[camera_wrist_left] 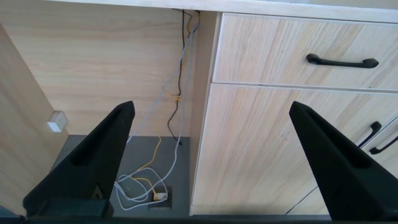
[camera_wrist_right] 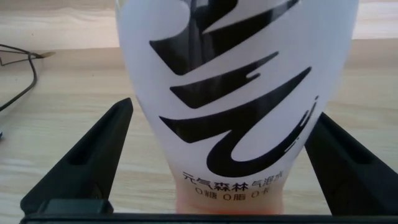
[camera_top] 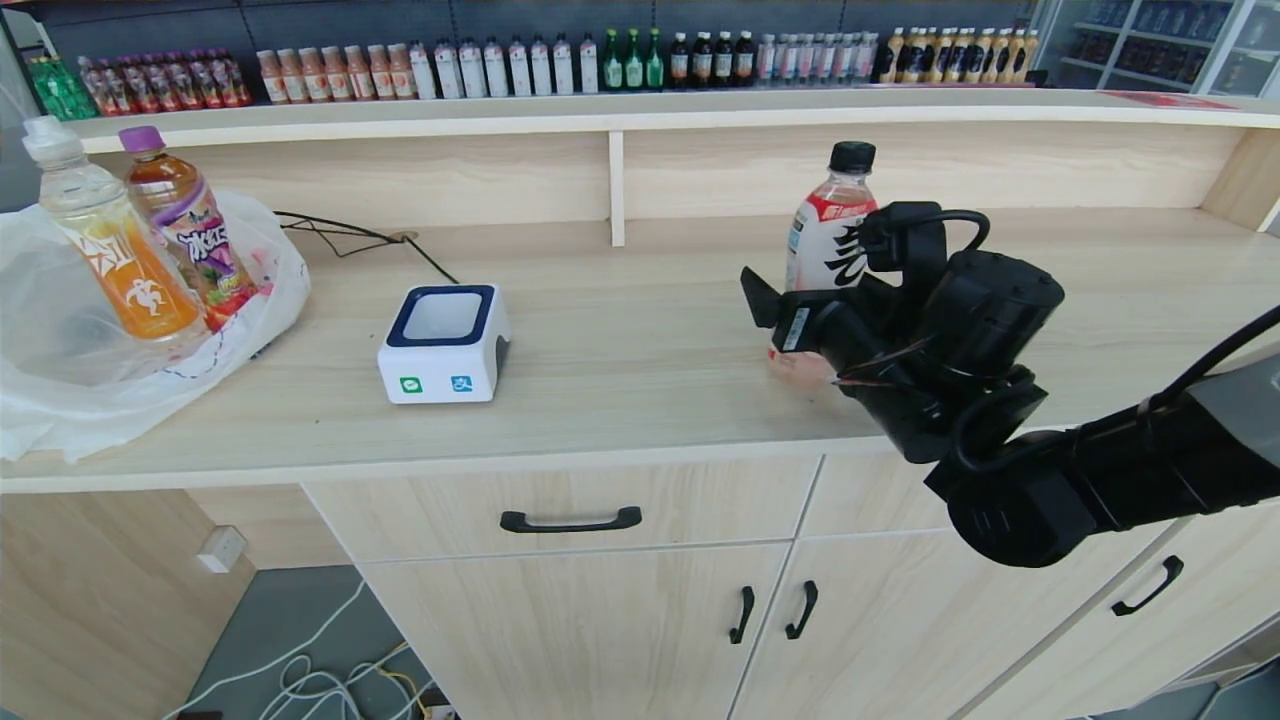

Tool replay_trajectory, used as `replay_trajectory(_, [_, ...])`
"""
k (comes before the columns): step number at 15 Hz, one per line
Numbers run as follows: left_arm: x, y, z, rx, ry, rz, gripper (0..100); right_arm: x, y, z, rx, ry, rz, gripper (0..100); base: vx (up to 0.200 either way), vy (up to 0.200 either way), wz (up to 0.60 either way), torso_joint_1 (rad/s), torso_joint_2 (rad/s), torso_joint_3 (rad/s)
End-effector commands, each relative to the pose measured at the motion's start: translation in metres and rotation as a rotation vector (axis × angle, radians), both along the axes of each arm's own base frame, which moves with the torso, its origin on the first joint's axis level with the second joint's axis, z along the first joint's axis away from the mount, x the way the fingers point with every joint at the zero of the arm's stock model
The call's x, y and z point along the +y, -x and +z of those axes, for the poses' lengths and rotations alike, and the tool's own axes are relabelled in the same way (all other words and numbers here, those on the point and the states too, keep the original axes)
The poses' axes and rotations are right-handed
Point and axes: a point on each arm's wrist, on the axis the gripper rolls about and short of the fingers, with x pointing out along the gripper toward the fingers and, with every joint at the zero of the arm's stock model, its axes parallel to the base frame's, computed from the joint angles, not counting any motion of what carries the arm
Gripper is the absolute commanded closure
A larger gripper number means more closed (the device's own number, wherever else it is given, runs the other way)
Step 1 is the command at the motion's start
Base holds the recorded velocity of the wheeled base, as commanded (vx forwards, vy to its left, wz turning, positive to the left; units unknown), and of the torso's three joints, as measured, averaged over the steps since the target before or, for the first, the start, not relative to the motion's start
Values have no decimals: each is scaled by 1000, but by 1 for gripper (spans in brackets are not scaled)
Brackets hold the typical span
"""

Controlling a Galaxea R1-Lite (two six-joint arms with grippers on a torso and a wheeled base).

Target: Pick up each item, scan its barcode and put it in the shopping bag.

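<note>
Head view shows a clear plastic bottle with a white label and a black cap point(camera_top: 835, 230) standing upright on the light wooden worktop point(camera_top: 640, 340), on the robot's right side. The right gripper point(camera_top: 800, 325) is low around this bottle, with one black finger on each side. In the right wrist view the bottle point(camera_wrist_right: 236, 81) stands between the two fingers point(camera_wrist_right: 81, 168) of the right gripper point(camera_wrist_right: 214, 174). They are spread wide, and I cannot tell if their tips touch the label. A white cube-shaped scanner with a dark blue rim point(camera_top: 445, 345) sits near the middle of the worktop, well apart from the bottle. At the left end lies a thin white plastic shopping bag point(camera_top: 60, 400). Two tilted bottles lean on it side by side, touching each other: an orange drink bottle with a pale cap point(camera_top: 110, 240) and a bottle with a purple cap point(camera_top: 190, 235). In the left wrist view the left gripper point(camera_wrist_left: 211, 162) is below the worktop with its fingers wide apart and nothing between them, facing the wooden cabinet front with a black drawer handle point(camera_wrist_left: 342, 61).
</note>
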Motion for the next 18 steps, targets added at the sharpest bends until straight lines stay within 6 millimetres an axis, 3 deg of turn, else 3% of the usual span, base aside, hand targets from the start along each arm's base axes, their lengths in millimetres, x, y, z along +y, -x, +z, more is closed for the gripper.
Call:
replay_trajectory(1, [0,0,0,0,0,0,0,3,-4,0,-7,-2,-1,0,0,0,0,0,0,0])
replay_trajectory(2, [0,0,0,0,0,0,0,3,-6,0,-9,1,-1,100,0,0,0,0,0,0])
replay_trajectory(10, [0,0,0,0,0,0,0,4,-5,2,-17,-3,4,100,0,0,0,0,0,0])
replay_trajectory(18, [0,0,0,0,0,-2,0,2,7,20,-61,-3,10,100,0,0,0,0,0,0])
